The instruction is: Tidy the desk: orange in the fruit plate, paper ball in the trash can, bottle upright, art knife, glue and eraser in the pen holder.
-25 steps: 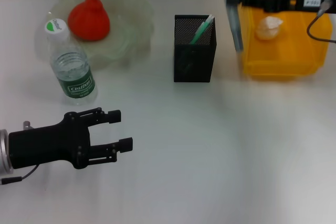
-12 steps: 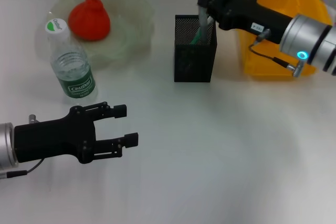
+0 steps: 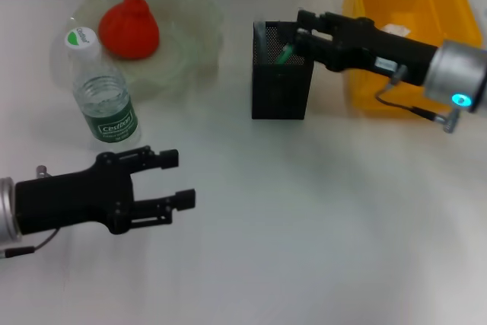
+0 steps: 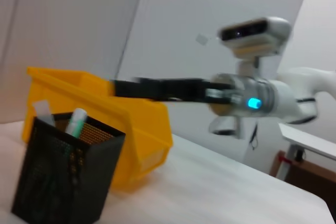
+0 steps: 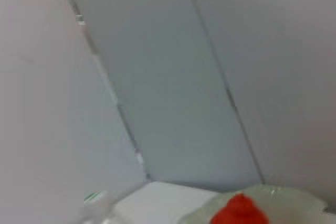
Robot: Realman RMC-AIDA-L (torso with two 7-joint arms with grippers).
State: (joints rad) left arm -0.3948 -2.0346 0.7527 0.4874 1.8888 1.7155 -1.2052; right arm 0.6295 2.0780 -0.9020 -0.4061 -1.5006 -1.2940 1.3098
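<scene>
One bottle [image 3: 103, 89] stands upright, cap up; right end effector [image 3: 302, 30] over pen holder [image 3: 281, 81], grip unclear; left end effector [image 3: 176, 179] spread apart.

— Where's the orange [image 3: 129, 27]?
— On the plate [image 3: 186, 36], far left. The bottle [image 3: 100, 89] stands just in front of it.
— And the pen holder [image 3: 281, 81]?
— Mid-table, right of the plate, with the bin [image 3: 403, 58] on its right.
— The grippers?
— Right gripper [image 3: 301, 32] over the holder; left gripper [image 3: 173, 179] near the front, before the bottle.
</scene>
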